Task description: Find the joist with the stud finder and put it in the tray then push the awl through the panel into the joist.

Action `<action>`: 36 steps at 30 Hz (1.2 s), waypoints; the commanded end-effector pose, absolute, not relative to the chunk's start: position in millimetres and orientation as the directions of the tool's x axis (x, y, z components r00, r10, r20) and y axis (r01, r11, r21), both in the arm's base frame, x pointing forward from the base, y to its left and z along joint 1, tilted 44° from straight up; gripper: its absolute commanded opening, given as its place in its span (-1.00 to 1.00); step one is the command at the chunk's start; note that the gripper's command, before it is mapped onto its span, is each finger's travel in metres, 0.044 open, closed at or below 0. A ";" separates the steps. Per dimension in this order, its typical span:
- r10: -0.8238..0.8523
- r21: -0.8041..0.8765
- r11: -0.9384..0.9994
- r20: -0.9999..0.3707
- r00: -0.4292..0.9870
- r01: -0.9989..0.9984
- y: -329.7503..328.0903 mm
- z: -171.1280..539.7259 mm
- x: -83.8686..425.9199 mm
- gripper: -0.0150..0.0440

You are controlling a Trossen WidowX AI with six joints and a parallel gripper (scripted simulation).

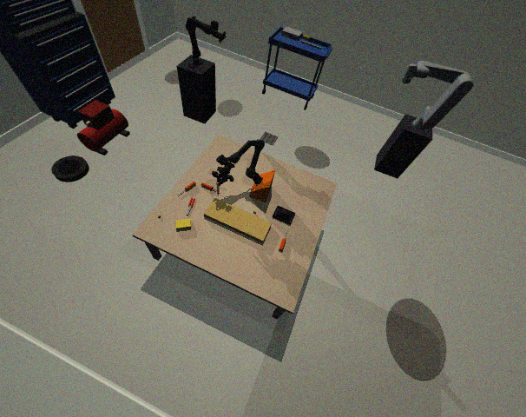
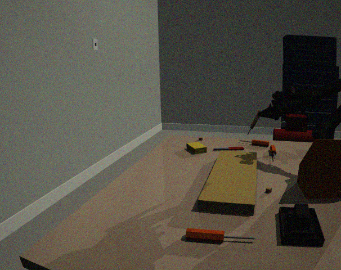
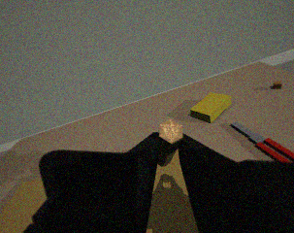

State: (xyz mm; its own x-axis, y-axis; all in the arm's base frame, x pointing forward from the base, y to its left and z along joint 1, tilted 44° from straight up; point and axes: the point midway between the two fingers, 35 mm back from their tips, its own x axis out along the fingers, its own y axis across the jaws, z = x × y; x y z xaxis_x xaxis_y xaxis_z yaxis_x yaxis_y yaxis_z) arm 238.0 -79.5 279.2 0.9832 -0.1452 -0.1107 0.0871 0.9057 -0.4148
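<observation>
My gripper (image 1: 218, 179) (image 2: 260, 114) (image 3: 168, 138) is shut on the awl (image 1: 218, 188) (image 2: 254, 122) (image 3: 171, 129). The awl has a light wooden handle, and in the exterior view it slants with its spike down to the left. It hangs in the air near the far end of the yellowish floor panel (image 1: 239, 221) (image 2: 231, 184), touching nothing. The panel lies flat on the table, with the arm's shadow on its far end; no hole can be made out. The black tray (image 1: 285, 221) (image 2: 301, 241) stands beside the near end, with a dark block, apparently the stud finder (image 2: 301, 210), in it.
A yellow block (image 1: 182, 224) (image 2: 196, 147) (image 3: 212, 106) and red-handled pliers (image 1: 191, 203) (image 2: 236, 148) (image 3: 280, 149) lie past the far end. Orange screwdrivers (image 1: 190, 185) (image 2: 260, 143) lie there too; another screwdriver (image 1: 282, 245) (image 2: 205, 234) lies near the tray. An orange box (image 1: 263, 182) (image 2: 324, 171) stands by the arm's base.
</observation>
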 end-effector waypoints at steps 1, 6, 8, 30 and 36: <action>-0.166 -0.405 0.910 -0.153 0.974 0.091 -80.6 274.5 250.4 -0.49; -0.189 -0.408 0.908 -0.202 0.961 0.093 -79.4 266.4 263.5 -0.49; -0.197 -0.409 0.908 -0.221 0.955 0.093 -78.0 262.9 268.6 -0.49; -0.322 -0.531 0.844 -0.391 0.862 0.075 -46.0 223.8 316.4 -0.49; -0.367 -0.589 0.806 -0.412 0.834 0.063 -31.5 214.5 325.4 -0.49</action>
State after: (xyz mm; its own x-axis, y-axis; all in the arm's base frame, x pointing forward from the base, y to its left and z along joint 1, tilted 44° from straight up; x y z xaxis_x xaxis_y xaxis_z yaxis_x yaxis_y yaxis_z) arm 318.9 -40.4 218.6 0.8497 -0.3408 -0.4023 0.0683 0.8278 -0.5568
